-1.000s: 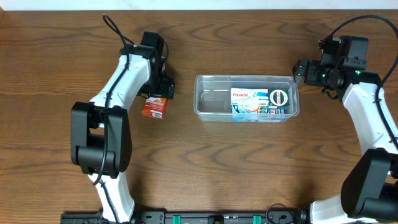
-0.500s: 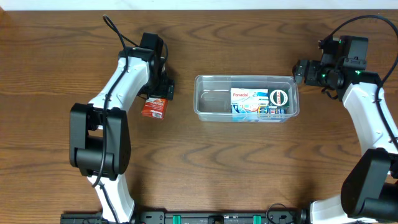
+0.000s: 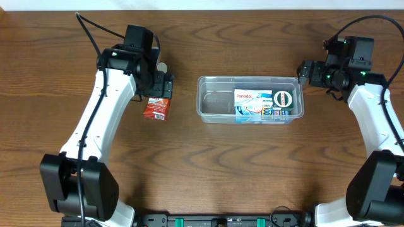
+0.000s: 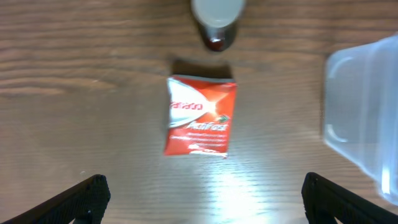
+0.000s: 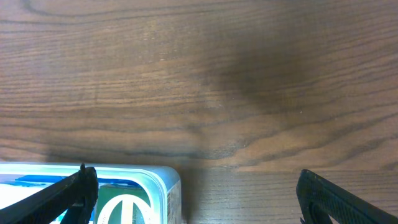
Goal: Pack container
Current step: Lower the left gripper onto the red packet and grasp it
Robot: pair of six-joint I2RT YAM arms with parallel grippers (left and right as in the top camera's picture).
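The clear plastic container [image 3: 214,104] sits at the table's middle, its left part bare. Its right part holds a Panadol box [image 3: 247,98], a green-and-white round item [image 3: 283,99] and blue packs. A red Panadol ActiFast packet [image 3: 156,108] lies flat on the table left of the container, and it also shows in the left wrist view [image 4: 200,117]. My left gripper [image 3: 158,87] is open and empty, just behind the packet [image 4: 202,199]. My right gripper [image 3: 304,72] is open and empty beside the container's far right corner [image 5: 165,180].
A small bottle with a white cap [image 4: 216,15] stands just beyond the red packet, and it also shows in the overhead view [image 3: 163,65]. The container's left end [image 4: 367,118] lies to the right of the packet. Bare wooden table surrounds everything.
My left arm has swung its elbow out to the left, and the gripper has shifted slightly back from the red packet, uncovering the small bottle. The right arm has not moved.
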